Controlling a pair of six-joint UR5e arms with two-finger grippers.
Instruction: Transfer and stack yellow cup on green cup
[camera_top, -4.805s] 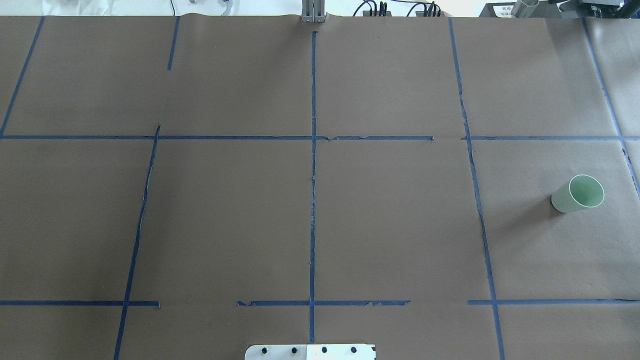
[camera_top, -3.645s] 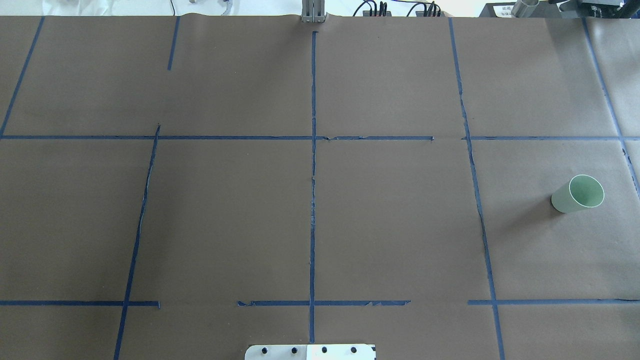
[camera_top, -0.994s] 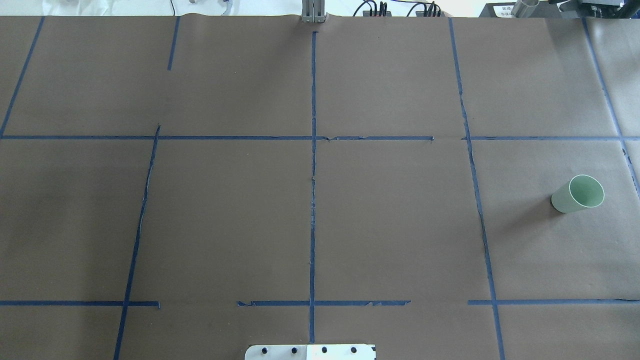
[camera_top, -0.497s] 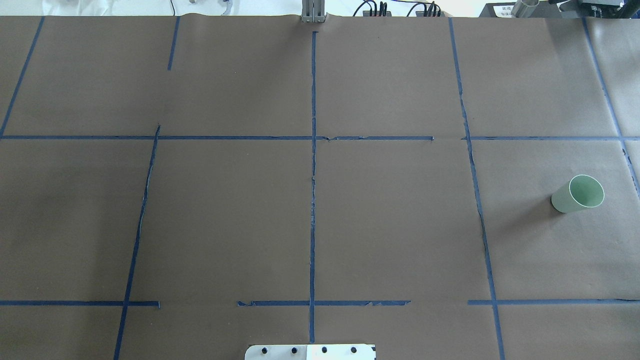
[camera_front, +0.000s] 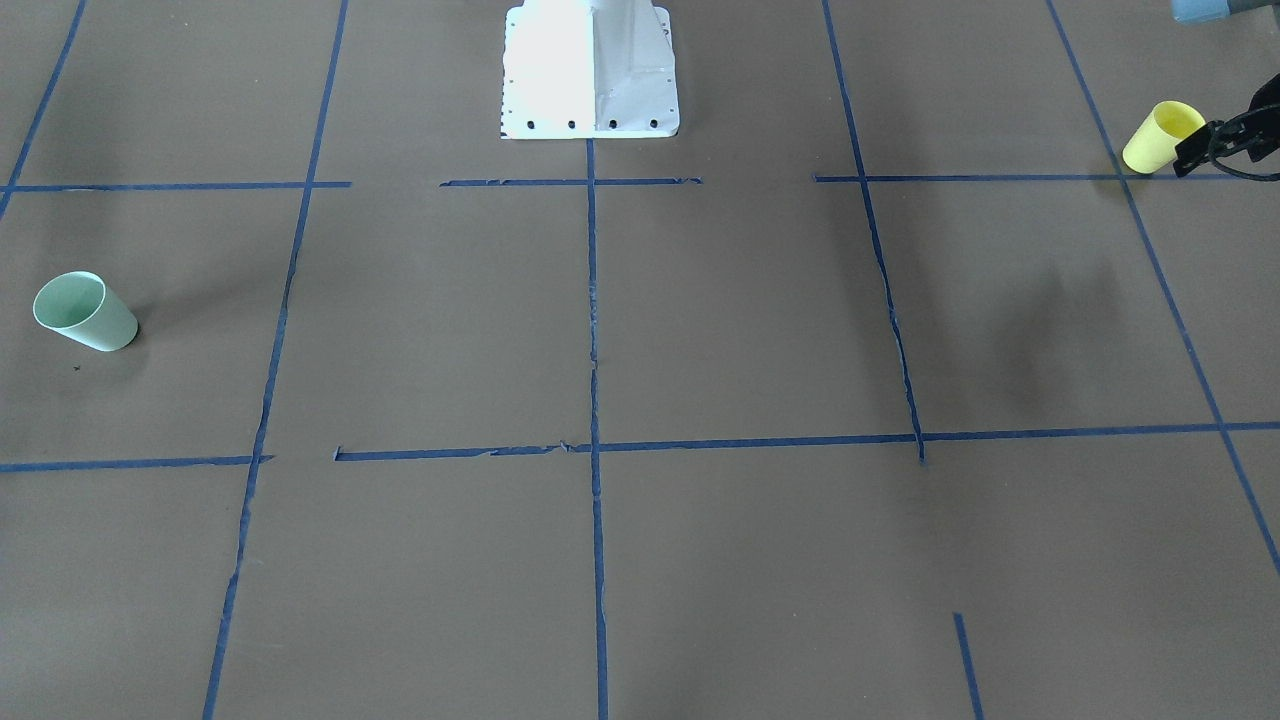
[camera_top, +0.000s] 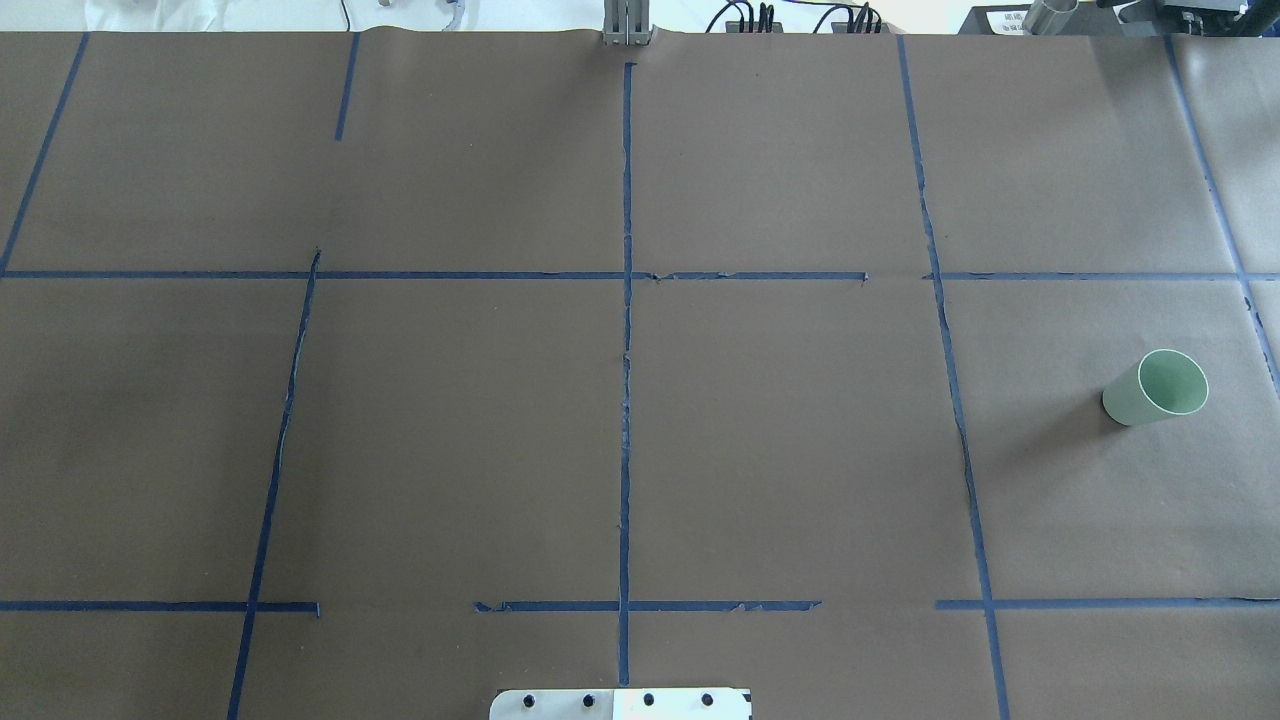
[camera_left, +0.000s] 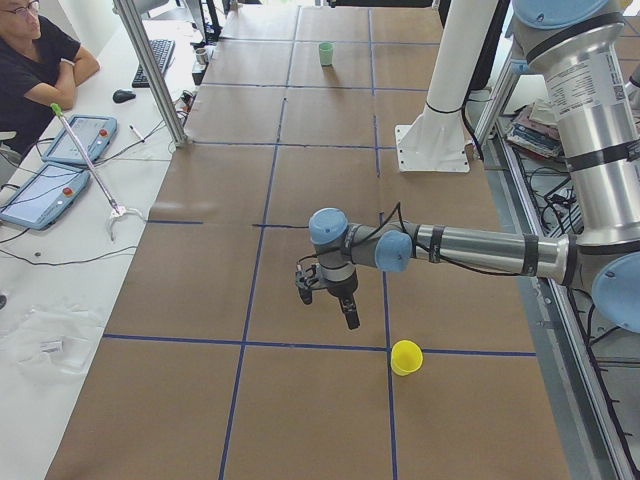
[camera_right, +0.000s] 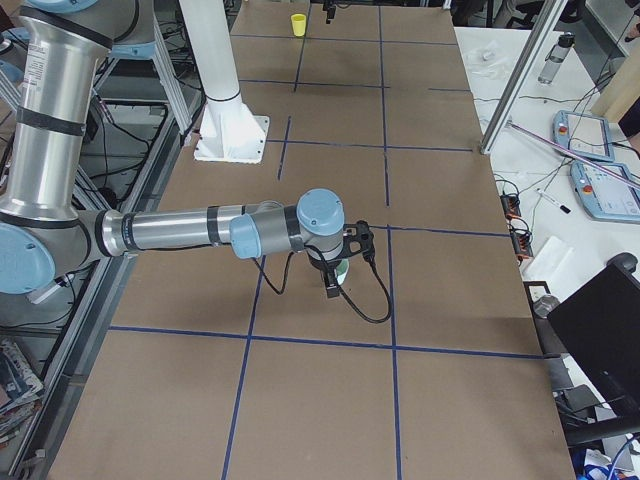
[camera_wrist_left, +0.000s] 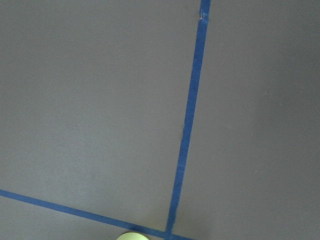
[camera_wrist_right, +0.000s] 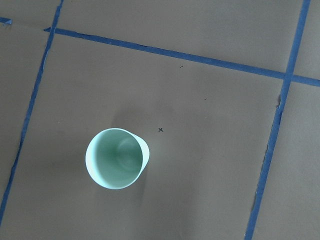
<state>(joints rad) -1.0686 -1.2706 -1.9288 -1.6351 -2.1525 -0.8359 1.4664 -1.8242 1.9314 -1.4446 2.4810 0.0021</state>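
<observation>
Exterior left: we see yellow cup (camera_left: 405, 357) near left tool (camera_left: 340, 305), not gripped. Right tool (camera_right: 333, 283) hangs over green cup (camera_wrist_right: 117, 158). Both tools are fully open.

The yellow cup (camera_front: 1160, 135) is small, bright yellow and tapered, wider at the rim. It stands upright, mouth up and empty, near the desk (camera_top: 450, 450) end on the robot's left, close to the robot-side edge. The green cup (camera_top: 1155, 388), pale mint and similarly tapered, stands upright and empty near the opposite end, roughly midway between the long edges. They are well apart.
</observation>
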